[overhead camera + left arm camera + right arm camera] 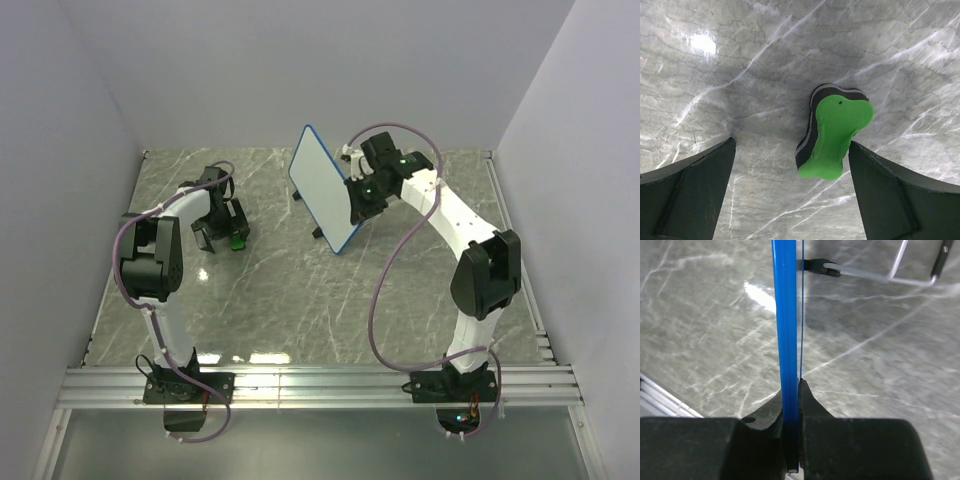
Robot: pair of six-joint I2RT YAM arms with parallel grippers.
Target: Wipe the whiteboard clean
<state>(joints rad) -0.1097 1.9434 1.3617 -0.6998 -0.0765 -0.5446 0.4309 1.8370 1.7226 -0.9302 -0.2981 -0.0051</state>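
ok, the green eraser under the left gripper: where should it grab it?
Across the narrow waist of the eraser, straight down from above. It lies flat on the table, green face up, and the bone shape pinches in mid-length, so the open left gripper would likely seat there. It sits off-centre, near one finger; recentre first.

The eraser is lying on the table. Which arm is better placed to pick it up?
Left. The left hand hangs open over the green eraser, which lies on the table between its fingers. The right hand is shut on the whiteboard, so it is busy.
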